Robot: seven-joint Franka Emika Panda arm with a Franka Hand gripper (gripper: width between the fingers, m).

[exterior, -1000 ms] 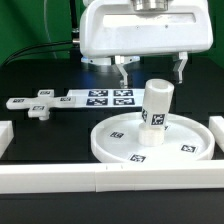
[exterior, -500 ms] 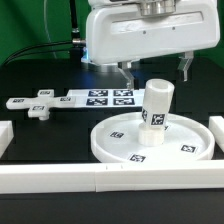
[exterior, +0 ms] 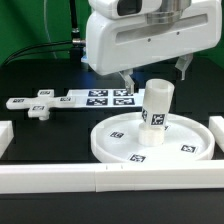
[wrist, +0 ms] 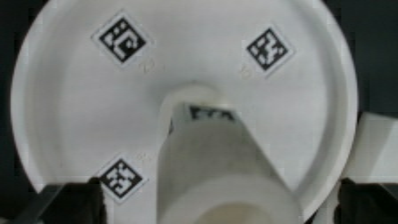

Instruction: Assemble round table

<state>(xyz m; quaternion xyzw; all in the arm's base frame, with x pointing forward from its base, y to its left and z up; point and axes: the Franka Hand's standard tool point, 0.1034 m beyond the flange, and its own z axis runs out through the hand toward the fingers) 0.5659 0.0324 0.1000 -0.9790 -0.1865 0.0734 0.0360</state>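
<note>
Where the black worktop reaches the exterior view's left, the small flat base piece lies alone. It is white and low, with square tags on its top, and sits well apart from the rest of the set. Toward the exterior view's right sits the large white disc, rim up, with black-and-white tags spread over its flat face. The short cylinder leg stands upright at the disc's centre, a tag on its side. In the wrist view the disc fills the picture with three tags showing, and the leg rises from the middle toward the camera. The worktop is matte black, and a green backdrop hangs behind it. Just beside the base piece, further back, the marker board lies flat; whether the two touch cannot be told. White border rails edge the front and both sides. Above the leg hangs the arm's white wrist housing. The fingers stand spread wide, one to either side above the leg's top, holding nothing.
</note>
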